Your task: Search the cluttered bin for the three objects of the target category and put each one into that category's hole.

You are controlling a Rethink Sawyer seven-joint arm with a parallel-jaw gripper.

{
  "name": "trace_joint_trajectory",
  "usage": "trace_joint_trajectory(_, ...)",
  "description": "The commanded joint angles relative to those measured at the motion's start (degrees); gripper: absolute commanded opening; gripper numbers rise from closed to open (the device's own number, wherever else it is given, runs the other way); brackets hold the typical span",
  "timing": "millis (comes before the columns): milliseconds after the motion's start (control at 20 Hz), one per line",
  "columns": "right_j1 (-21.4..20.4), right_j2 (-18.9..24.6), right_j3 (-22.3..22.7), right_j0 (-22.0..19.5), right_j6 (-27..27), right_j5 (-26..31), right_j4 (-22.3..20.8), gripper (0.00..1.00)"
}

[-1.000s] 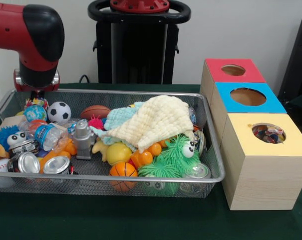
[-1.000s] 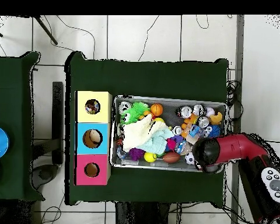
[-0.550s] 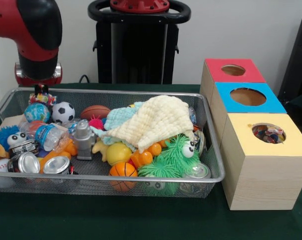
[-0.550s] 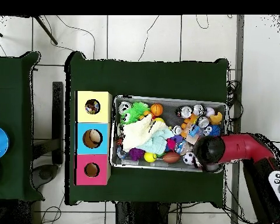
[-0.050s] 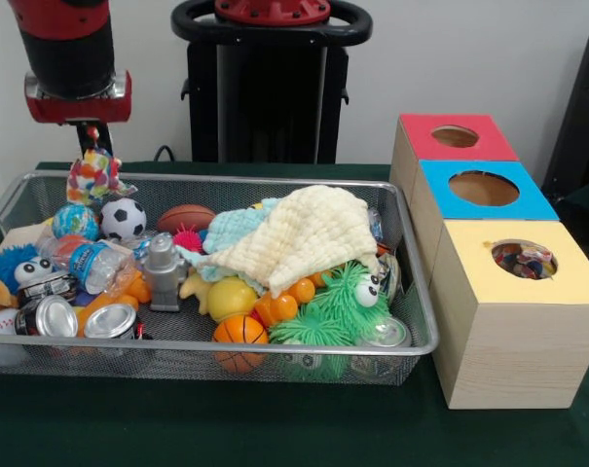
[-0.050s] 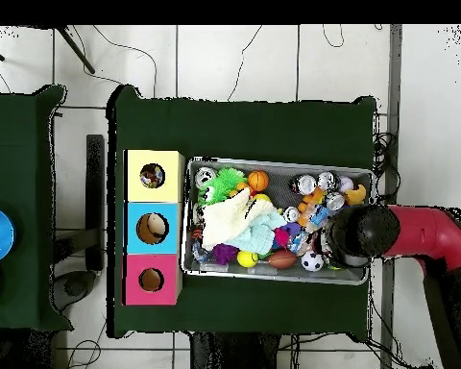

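- Front view: red-and-black arm hangs over the left far corner of the silver wire-mesh bin (image 5: pixel 411 342). Gripper (image 5: pixel 92 148) is pinched narrow on a small multicolour crinkly toy (image 5: pixel 92 177), so it's holding.
- Toy dangles at about the height of the bin's far rim, clear of the clutter. Directly under/beside it: a blue-green globe ball (image 5: pixel 72 219) and a black-and-white mini soccer ball (image 5: pixel 116 217).
- Key relation: the three wooden boxes sit in a row just off the bin's opposite (right) end – red-topped box (image 5: pixel 455 135) farthest, blue-topped box (image 5: pixel 484 189) mid, yellow-topped box (image 5: pixel 523 261) nearest the camera. So every hole lies across the bin's full long axis from the gripper; the carry runs lengthwise over the pile.
- Tallest thing en route looks to be the cream knitted cloth (image 5: pixel 304 233) heaped mid-bin; IMO the current lift height needs to stay above it.
- Overhead view: arm covers the bin's (image 6: pixel 279 163) right end, gripper and toy hidden under it; boxes at the left end, touching or nearly touching the bin.
- Yellow box hole already shows bits inside; the red and blue holes look empty from the front.
- Can't tell the toy's category, so target hole = unknown. Toy has no clear long axis.
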Motion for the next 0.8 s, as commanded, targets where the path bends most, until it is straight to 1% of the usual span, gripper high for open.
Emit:
trace_joint_trajectory(50,-4.1,6.3,4.1,2.6,-8.7,-4.8,2.9,0.00)
trace_joint_trajectory(150,-4.1,5.9,4.5,4.2,-3.6,-7.0,4.0,0.00)
trace_joint_trajectory(350,-5.4,5.6,7.3,5.9,3.7,-13.4,7.5,0.00)
trace_joint_trajectory(500,-6.5,4.5,9.1,7.5,6.2,-17.3,9.2,0.00)
trace_joint_trajectory(550,-6.2,4.3,9.1,7.9,6.4,-18.1,10.2,0.00)
trace_joint_trajectory(600,-6.0,3.7,9.1,8.2,6.7,-19.1,10.2,0.00)
trace_joint_trajectory(800,-5.4,1.6,7.7,9.9,6.3,-19.5,12.2,0.00)
